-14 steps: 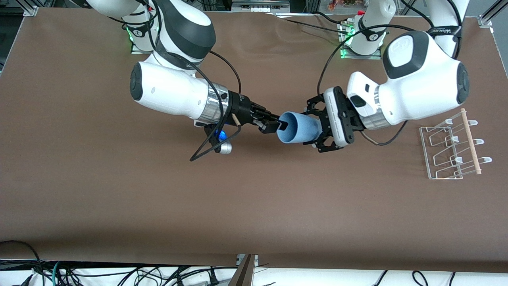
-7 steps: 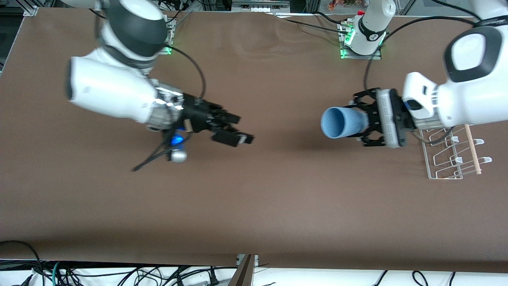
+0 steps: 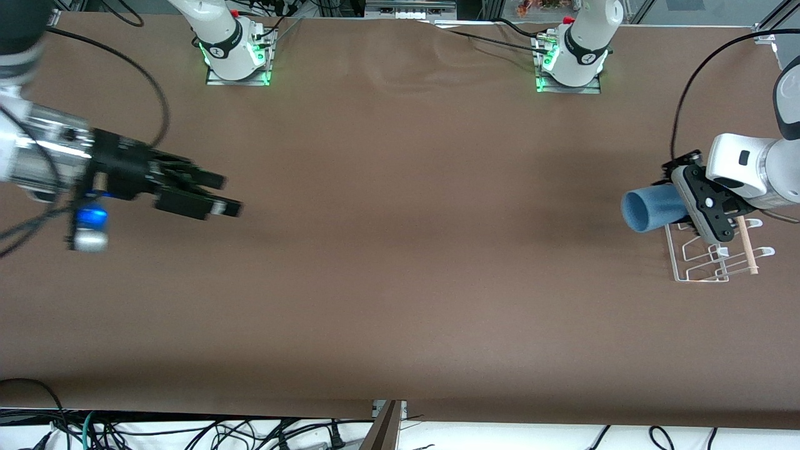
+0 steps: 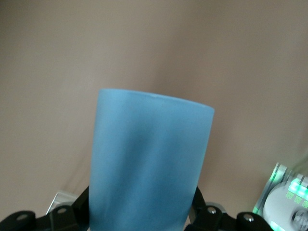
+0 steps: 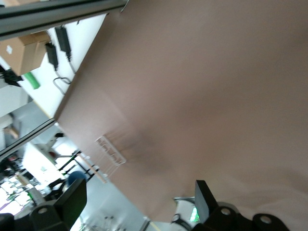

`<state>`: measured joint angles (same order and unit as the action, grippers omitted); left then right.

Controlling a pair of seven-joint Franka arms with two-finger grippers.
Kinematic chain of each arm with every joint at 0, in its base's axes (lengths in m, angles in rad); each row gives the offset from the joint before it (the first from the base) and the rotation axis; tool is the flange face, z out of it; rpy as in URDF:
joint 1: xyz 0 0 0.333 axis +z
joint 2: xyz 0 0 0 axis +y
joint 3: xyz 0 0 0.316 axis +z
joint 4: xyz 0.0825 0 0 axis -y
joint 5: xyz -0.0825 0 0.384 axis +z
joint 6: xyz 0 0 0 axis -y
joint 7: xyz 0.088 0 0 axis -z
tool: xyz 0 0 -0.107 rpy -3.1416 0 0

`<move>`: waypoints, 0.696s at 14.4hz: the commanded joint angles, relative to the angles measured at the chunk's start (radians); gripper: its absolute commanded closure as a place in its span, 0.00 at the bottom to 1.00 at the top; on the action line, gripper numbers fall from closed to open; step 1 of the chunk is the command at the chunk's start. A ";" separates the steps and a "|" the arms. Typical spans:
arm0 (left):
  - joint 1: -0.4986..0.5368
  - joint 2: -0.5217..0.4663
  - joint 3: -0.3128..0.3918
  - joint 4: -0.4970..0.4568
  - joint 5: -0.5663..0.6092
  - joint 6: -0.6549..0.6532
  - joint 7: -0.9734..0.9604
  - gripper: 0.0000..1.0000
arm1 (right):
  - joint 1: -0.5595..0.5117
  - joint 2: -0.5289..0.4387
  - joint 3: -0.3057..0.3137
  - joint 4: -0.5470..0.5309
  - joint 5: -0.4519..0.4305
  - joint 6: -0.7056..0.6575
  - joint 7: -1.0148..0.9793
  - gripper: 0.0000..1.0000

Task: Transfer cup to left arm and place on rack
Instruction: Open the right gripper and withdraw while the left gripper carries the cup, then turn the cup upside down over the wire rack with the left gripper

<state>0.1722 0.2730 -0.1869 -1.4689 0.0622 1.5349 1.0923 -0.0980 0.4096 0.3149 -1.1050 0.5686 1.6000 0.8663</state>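
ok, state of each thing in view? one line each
cup: held on its side in the air by the left hand, over the rack's edge, open mouth toward the right arm's end.
left hand: shut on the cup.
right hand: open, empty, over the table's right-arm end.
rack: on the table at the left arm's end, no cup on it yet.

Robotics lab. Two arm bases (image 3: 236, 47) bolted onto a brown-covered surface (image 3: 400, 300), green status lights glowing at each. Aluminium framing (image 3: 44, 15) at the corners, loose cables (image 3: 206, 431) tangled along the near edge. Cardboard box (image 5: 21, 50) and power adapters (image 5: 57, 43) on a white bench alongside.
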 commanded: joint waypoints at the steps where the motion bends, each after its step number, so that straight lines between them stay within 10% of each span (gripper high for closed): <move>1: -0.013 -0.005 -0.017 0.006 0.233 -0.058 0.006 1.00 | 0.004 -0.052 -0.077 -0.021 -0.097 -0.098 -0.088 0.01; 5: -0.062 0.012 -0.022 -0.039 0.532 -0.203 -0.049 1.00 | 0.003 -0.074 -0.112 -0.054 -0.307 -0.173 -0.254 0.01; 10: -0.076 0.066 -0.020 -0.134 0.795 -0.207 -0.150 1.00 | 0.006 -0.426 -0.151 -0.556 -0.395 0.018 -0.521 0.01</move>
<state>0.1127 0.3296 -0.2095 -1.5675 0.7777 1.3387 1.0107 -0.0973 0.1797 0.1929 -1.4273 0.2289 1.5537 0.4417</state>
